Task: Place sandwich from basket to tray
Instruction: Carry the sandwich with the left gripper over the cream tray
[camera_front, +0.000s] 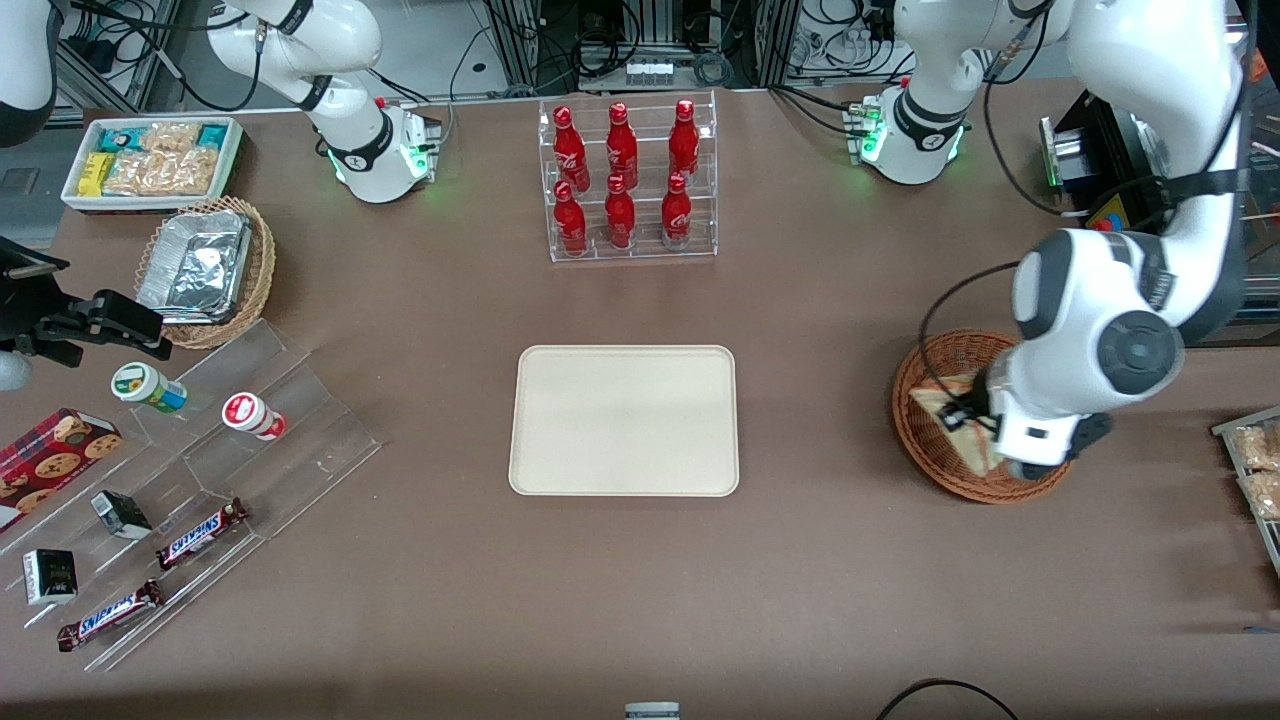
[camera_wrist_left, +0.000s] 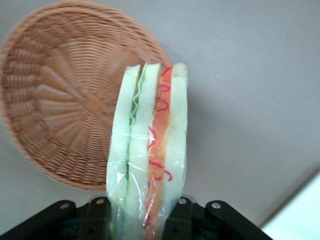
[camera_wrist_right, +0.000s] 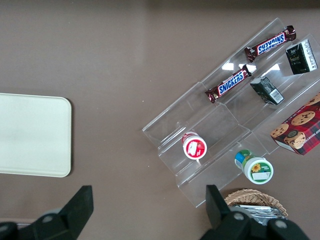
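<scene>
My left gripper is shut on the sandwich, a clear-wrapped wedge of white bread with green and red-orange filling, and holds it just above the reddish-brown wicker basket at the working arm's end of the table. In the left wrist view the sandwich stands edge-on between the black fingers of the gripper, and the basket lies empty under it. The cream tray lies bare at mid-table, toward the parked arm from the basket. A pale corner of the tray shows in the wrist view.
A clear rack of red bottles stands farther from the front camera than the tray. A clear stepped shelf with snack bars and cups, a tan basket with a foil container and a white snack bin sit toward the parked arm's end. Snack packets lie in a bin at the right edge of the front view.
</scene>
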